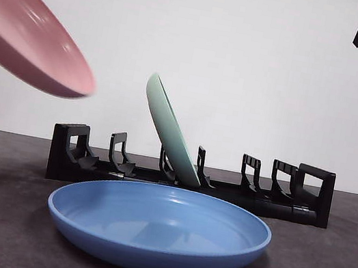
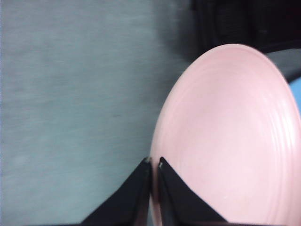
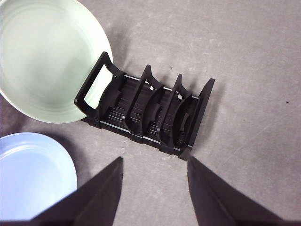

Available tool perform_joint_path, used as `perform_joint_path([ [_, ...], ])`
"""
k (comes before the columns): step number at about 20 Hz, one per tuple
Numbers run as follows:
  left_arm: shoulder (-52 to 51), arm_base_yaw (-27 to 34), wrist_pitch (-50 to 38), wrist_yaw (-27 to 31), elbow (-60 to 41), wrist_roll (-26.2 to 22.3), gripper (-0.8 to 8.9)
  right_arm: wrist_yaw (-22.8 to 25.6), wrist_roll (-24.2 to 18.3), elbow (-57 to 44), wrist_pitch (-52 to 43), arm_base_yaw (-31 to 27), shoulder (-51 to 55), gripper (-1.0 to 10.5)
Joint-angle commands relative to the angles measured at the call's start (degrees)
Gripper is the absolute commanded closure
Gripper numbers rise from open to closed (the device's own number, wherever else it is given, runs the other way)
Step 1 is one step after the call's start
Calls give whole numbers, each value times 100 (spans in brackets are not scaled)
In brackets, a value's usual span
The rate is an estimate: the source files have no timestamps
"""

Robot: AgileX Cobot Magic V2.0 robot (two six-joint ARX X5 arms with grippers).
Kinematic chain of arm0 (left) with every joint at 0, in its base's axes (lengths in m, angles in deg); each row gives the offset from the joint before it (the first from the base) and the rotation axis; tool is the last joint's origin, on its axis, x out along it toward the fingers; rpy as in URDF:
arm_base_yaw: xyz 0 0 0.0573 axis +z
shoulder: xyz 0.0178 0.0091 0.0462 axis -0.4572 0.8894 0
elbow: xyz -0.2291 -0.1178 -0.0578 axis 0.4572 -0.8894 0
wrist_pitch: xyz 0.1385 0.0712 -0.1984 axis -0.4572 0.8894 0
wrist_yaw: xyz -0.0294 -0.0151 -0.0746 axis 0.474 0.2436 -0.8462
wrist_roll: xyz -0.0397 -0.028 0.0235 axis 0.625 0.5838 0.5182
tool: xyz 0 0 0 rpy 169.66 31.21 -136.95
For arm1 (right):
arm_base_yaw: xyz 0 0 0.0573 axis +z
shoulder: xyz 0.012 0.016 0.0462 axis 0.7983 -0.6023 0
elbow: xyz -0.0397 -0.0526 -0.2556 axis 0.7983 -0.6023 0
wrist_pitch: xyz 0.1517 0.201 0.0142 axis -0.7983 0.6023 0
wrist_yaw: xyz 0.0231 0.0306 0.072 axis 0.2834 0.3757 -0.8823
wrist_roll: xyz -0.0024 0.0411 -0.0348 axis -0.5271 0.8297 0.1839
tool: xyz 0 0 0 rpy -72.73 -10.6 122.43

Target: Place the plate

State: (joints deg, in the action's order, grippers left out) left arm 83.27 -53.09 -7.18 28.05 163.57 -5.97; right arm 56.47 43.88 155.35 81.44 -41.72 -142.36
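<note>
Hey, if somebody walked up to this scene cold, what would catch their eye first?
Probably the pink plate, held in the air at the left of the front view, gripped at its rim by the left gripper. Next, the green plate leaning in the black rack, with the blue plate flat on the table in front. The right gripper hangs open above the rack.

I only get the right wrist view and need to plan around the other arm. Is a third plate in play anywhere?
Observer: Yes, a pink plate is in the air, tilted, well above the table.
Operator: What is holding it?
Observer: The left gripper, jaws shut on its rim.
Operator: Is the green plate seated in the rack?
Observer: The green plate stands leaning in a middle slot of the rack, behind the blue plate.
</note>
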Motion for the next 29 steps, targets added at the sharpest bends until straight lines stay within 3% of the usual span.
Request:
perform_joint_path([
  [1, -439, -42, -619, -756, -710, 258, 799, -7, 79, 85, -26, 31, -46, 731],
  [7, -1241, -131, -2249, -2153, -2979, 844, 799, -7, 79, 85, -20, 31, -46, 731],
  [10, -1294, -262, -3228, -2601, -3657, 1248, 799, -4, 79, 85, -2, 31, -46, 731],
  [14, -1126, -490, -4218, -2640, -4028, 1521, 799, 0, 79, 85, -7, 31, -52, 731],
  [21, -181, -964, -5012, -2197, -4039, 1646, 799, 7, 76, 85, -13, 31, -57, 731],
  [29, 581, -999, -5654, -1908, -4037, 1777, 799, 7, 76, 85, -9, 31, -57, 731],
])
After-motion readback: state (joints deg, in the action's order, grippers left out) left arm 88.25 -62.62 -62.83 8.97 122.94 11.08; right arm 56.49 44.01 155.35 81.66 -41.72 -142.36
